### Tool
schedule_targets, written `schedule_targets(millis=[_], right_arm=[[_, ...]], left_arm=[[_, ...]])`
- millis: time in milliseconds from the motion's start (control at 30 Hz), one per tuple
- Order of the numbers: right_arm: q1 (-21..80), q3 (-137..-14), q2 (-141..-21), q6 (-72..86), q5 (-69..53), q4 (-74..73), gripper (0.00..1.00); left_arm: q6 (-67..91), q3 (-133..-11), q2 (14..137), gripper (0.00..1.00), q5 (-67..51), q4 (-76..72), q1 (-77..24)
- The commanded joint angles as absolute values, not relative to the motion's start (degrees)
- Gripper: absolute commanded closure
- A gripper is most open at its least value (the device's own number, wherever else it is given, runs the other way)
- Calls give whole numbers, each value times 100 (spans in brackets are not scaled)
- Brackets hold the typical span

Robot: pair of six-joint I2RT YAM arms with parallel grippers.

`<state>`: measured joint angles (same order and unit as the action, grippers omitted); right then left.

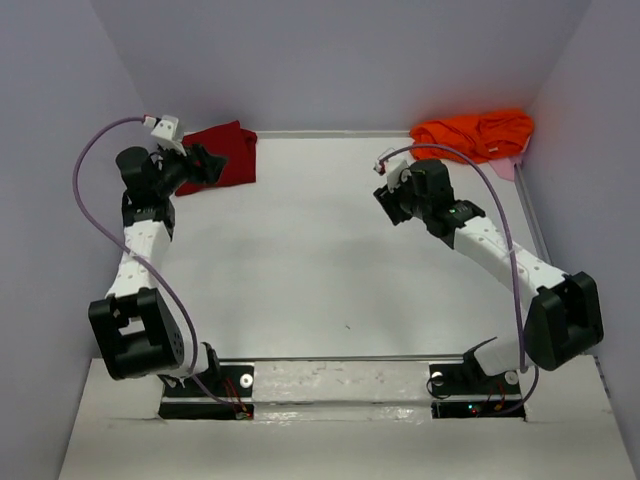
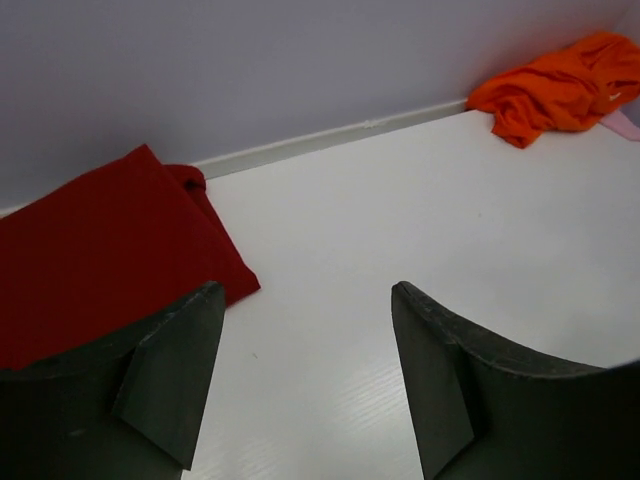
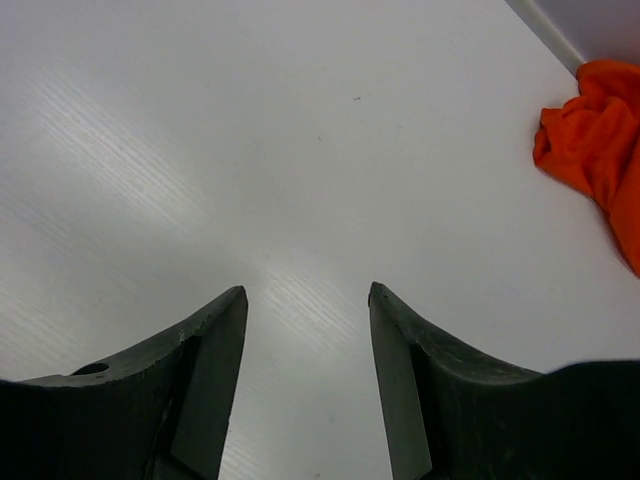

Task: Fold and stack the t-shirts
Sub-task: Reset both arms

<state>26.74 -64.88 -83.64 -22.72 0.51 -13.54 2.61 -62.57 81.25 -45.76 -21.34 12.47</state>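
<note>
A plain white worktop point(image 1: 330, 270) is boxed in by pale lavender walls point(image 1: 340, 60) on three sides. The dark red t-shirt point(image 1: 228, 152) lies flat in a neat rectangle at the far left against the back wall. Part of it is hidden by the left claw point(image 2: 305, 300), which hangs over its edge, spread and empty. The orange t-shirt point(image 1: 475, 133) lies crumpled in the far right corner and is cut off by the frame in the right wrist view. The right claw point(image 3: 306, 295) hovers over bare worktop, released, well apart from it. A pink scrap point(image 1: 508, 168) beside the orange heap is too small to identify.
</note>
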Motion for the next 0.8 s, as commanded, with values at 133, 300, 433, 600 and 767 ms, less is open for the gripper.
schedule_targets(millis=[133, 300, 433, 600, 767], right_arm=[[1839, -5688, -7752, -1451, -667, -1186, 41], [1040, -5852, -7594, -1038, -1326, -1764, 40], [888, -5854, -7480, -1037, -1275, -2135, 39], [835, -5336, -6927, -1142, -1388, -2154, 40], [835, -5309, -6873, -1028, -1485, -2030, 43]], left_arm=[[-693, -4372, 7060, 21, -3193, -2731, 766], [-879, -3963, 6724, 20, -2261, -2831, 326], [-1028, -4157, 6671, 20, -2285, -2251, 308], [-1213, -3824, 6496, 20, -2382, -1969, 115], [-1169, -3674, 6495, 20, -2768, -2100, 97]])
